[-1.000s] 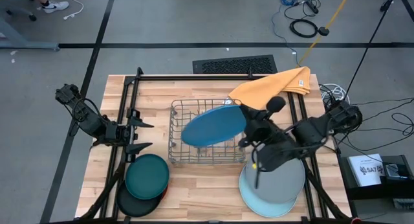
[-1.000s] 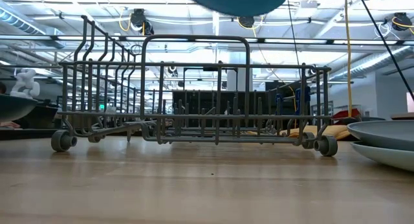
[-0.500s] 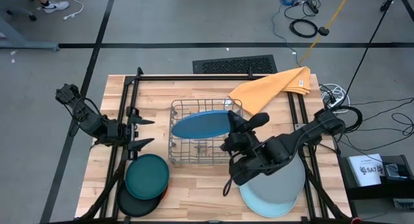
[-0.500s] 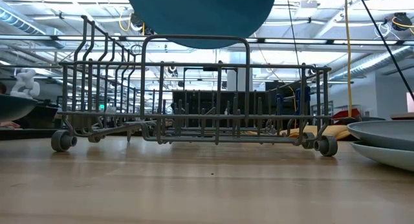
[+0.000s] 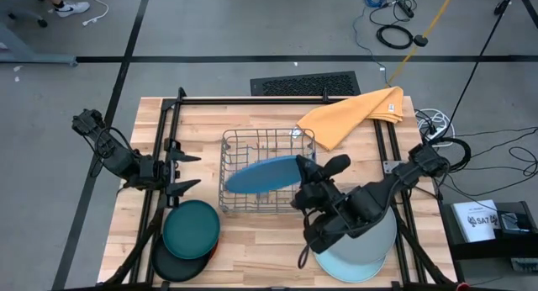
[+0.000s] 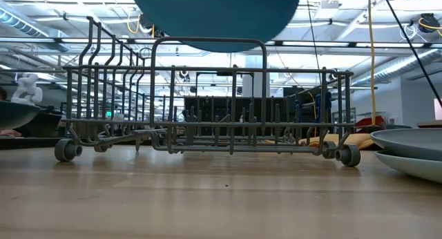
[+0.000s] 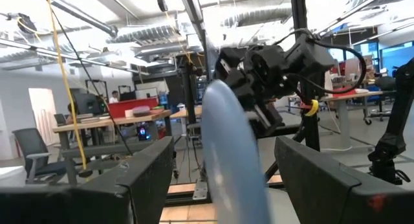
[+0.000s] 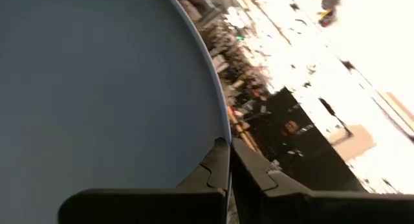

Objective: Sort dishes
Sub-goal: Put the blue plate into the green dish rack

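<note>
My right gripper point(image 5: 304, 178) is shut on the bright blue plate point(image 5: 263, 174), which stands tilted over the wire dish rack point(image 5: 238, 200). In the low view the plate's lower edge point(image 6: 214, 47) hangs about level with the rack's top wires point(image 6: 207, 40). The grey plate point(image 5: 377, 232) lies on the pale blue one point(image 5: 340, 264) at the table's near right. The dark teal plate point(image 5: 191, 228) tops the black plate point(image 5: 168, 266) at the near left, an orange-red rim point(image 5: 215, 247) peeking out. My left gripper point(image 5: 187, 173) waits open, left of the rack. My right gripper pinches the bright blue plate's rim point(image 8: 220, 134) between its two fingers point(image 8: 210, 169), on the plate's right side. The fingers come level from the table's right. The plate is lifted clear and tipped steeply onto its edge, as the left wrist view shows point(image 7: 229, 146).
The yellow-orange cloth point(image 5: 353, 113) lies at the far right, behind the rack. Black frame rails point(image 5: 160, 148) run along both table sides. Bare wood point(image 5: 261, 240) shows between the two plate stacks, near the front edge.
My right gripper has moved toward the table's left and near edge and has come down over the rack, turning as it went. The bright blue plate has gone from tipped to somewhat more steeply tipped, and its lower edge has sunk toward the rack's top.
</note>
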`<state>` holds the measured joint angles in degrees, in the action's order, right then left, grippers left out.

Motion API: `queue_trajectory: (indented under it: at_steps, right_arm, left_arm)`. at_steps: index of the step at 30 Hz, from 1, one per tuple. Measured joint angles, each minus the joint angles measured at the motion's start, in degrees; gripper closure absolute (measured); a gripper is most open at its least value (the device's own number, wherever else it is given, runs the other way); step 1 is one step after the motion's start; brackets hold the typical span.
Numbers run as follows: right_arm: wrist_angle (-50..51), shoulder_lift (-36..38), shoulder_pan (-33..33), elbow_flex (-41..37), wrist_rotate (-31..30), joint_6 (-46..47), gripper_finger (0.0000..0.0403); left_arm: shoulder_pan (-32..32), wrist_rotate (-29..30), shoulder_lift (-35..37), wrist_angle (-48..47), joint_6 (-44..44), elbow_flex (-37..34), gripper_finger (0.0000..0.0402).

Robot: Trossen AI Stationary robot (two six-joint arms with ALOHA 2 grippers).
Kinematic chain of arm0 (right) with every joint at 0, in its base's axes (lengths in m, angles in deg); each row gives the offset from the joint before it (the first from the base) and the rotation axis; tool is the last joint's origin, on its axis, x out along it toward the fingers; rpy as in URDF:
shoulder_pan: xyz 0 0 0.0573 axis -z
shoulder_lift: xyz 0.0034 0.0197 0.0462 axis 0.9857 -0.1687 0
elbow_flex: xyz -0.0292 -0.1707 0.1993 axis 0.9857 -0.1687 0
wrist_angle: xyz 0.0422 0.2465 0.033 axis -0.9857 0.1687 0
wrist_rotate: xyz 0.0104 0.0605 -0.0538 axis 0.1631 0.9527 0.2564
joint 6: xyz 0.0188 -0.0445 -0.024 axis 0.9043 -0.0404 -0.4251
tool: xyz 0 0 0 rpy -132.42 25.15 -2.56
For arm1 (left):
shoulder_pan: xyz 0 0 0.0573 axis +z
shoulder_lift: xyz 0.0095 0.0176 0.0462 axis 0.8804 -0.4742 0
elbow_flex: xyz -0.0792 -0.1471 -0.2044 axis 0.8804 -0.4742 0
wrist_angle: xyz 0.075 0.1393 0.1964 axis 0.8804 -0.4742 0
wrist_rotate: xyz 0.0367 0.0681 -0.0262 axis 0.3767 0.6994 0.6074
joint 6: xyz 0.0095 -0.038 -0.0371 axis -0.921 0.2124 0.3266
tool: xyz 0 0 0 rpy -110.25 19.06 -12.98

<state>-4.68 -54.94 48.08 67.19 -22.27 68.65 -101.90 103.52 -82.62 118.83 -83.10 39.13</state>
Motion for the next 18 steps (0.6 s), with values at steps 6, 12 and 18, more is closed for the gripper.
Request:
queue_trajectory:
  at_steps: [6,12,18]
  right_arm:
    - [4.32,0.28,1.02,0.00,6.39,-0.98,0.0403]
    - [7.21,1.25,4.79,0.00,6.46,-1.75,0.0403]
    - [7.05,2.29,8.30,0.00,5.02,1.82,0.0403]
  left_arm:
    - [0.02,-0.91,0.00,0.17,0.08,0.00,0.0132]
    - [0.00,-4.19,0.00,-1.02,2.76,0.60,0.0132]
    - [0.00,-3.79,-0.77,-7.30,4.60,3.68,0.0132]
